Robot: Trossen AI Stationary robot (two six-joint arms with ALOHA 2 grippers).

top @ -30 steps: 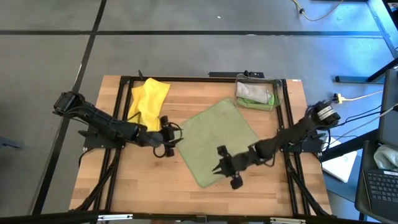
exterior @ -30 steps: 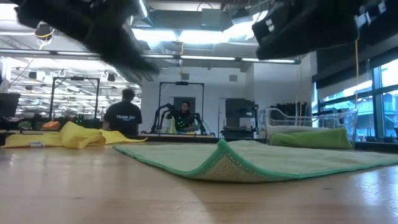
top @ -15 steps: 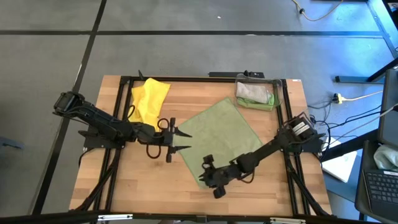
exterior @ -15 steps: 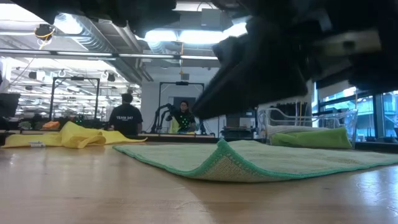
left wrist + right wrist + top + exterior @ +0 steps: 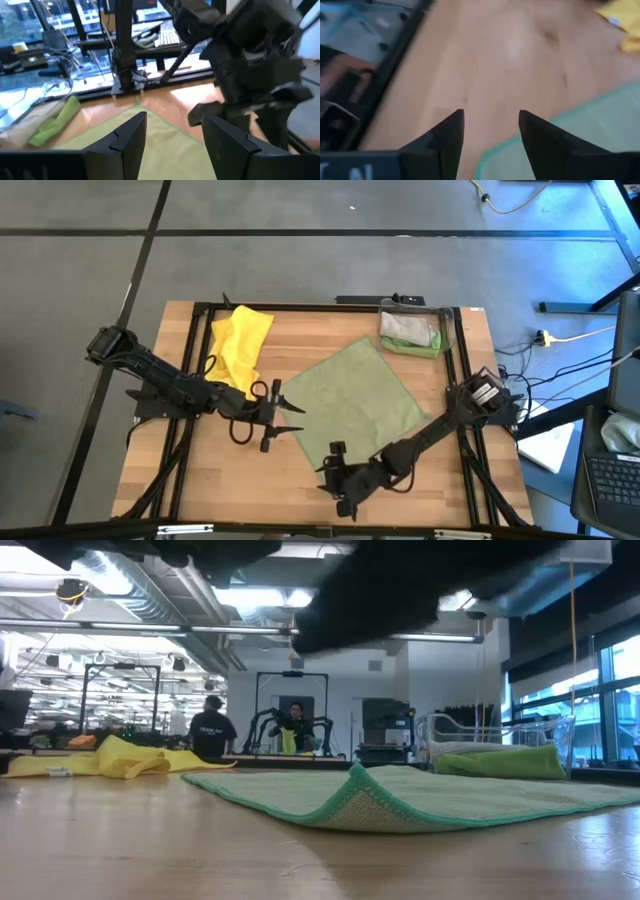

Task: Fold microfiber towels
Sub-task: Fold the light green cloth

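Towel of pale olive-green (image 5: 352, 405) lay flat on the wooden table (image 5: 200, 470), both spread-fingered pincers empty: left gripper (image 5: 277, 417) beside its edge, right gripper (image 5: 333, 480) at its near corner.

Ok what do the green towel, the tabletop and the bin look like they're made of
Green towel: soft matte woven cloth, likely microfiber; nubby underside at the curled corner, stitched brighter edge.
Tabletop: light wood, smooth, faint sheen; plank seams show.
Bin: apparently clear plastic; contents show through.
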